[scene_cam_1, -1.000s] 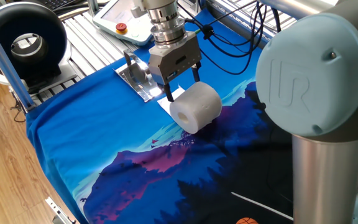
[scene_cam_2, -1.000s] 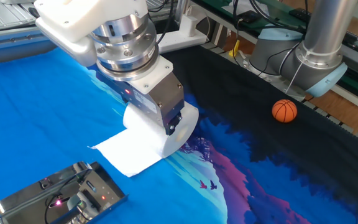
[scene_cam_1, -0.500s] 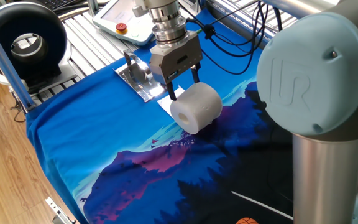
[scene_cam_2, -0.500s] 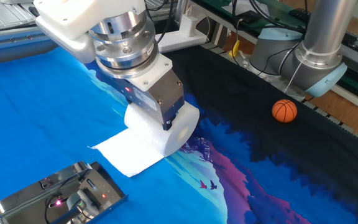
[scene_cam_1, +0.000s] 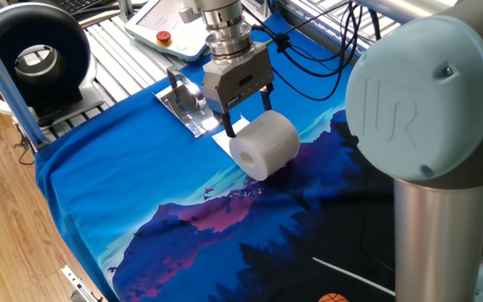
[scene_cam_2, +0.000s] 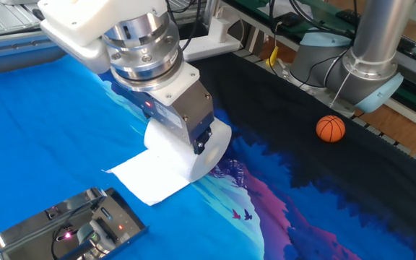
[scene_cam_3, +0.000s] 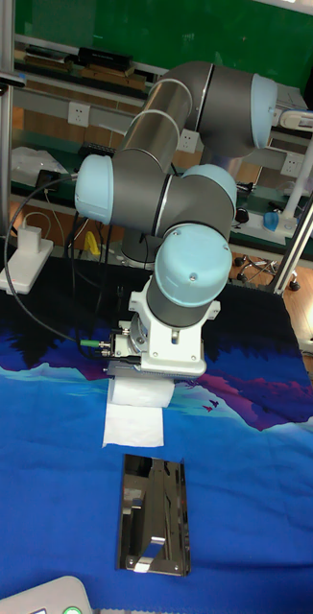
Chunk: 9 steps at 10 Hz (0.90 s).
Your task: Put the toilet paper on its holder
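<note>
Here, the hand (scene_cam_1: 246, 117) hovers open and empty over the toilet paper (scene_cam_1: 264, 144), the holder (scene_cam_1: 184, 104) just behind; a centred, square descent looks wise.

One fixed view: high, close behind arm base, looking down past gripper (scene_cam_1: 246, 116) to roll (scene_cam_1: 264, 144), holder (scene_cam_1: 188, 104) beyond. Other fixed view: opposite side, near, low, holder (scene_cam_2: 71, 227) nearest lens, gripper (scene_cam_2: 197, 146) mid-frame. Tall view: front-on, farther back, holder (scene_cam_3: 157, 512) before arm. All share roll, holder, blue cloth (scene_cam_3: 252, 499).
</note>
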Available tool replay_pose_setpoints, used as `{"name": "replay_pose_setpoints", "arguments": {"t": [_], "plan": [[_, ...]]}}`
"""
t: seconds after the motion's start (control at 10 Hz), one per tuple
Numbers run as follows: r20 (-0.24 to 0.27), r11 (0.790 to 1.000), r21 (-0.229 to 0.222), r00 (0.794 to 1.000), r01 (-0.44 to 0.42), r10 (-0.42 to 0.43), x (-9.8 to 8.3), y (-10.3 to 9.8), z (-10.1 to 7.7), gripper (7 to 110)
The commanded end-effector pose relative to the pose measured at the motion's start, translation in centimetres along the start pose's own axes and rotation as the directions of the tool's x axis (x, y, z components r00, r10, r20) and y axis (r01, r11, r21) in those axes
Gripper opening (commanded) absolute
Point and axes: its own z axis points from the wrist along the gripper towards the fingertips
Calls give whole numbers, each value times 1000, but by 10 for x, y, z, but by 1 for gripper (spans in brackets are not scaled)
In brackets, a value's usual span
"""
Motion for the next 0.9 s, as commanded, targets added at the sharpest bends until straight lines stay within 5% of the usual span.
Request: {"name": "replay_pose_setpoints", "arguments": {"t": [0.0,0.8], "plan": [[0,1000,-9,1000,-5,5,-5,3,5,110],[-12,1000,-15,1000,-8,8,-5,6,6,110]]}}
